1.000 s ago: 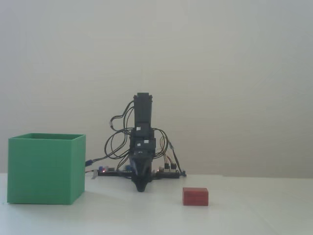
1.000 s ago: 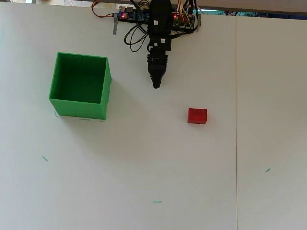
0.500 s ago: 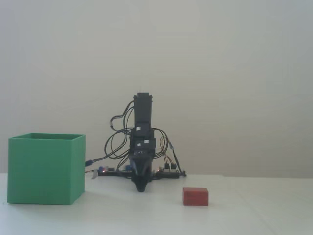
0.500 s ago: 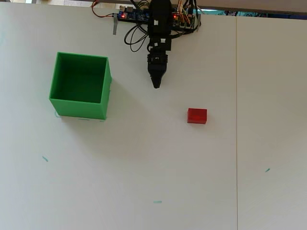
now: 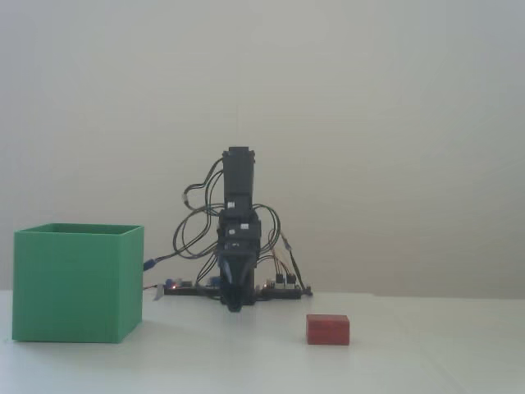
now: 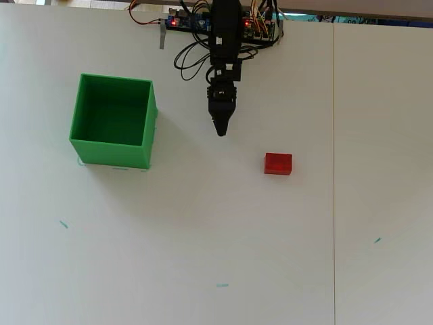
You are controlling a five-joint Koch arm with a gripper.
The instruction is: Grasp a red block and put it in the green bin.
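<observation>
The pincer point(image 6: 220, 131) points down toward the white table point(image 6: 203, 230), its jaws drawn to a single narrow tip with nothing between them. In the overhead view the red block point(image 6: 278, 164) lies on the table below and right of that tip, apart from it. The green bin point(image 6: 111, 120) stands to the left, well apart from the block, its open top showing only green inside.

White table point(image 6: 203, 230) carries the green bin point(image 6: 111, 122), red block point(image 6: 278, 163), perhaps tape marks.
</observation>
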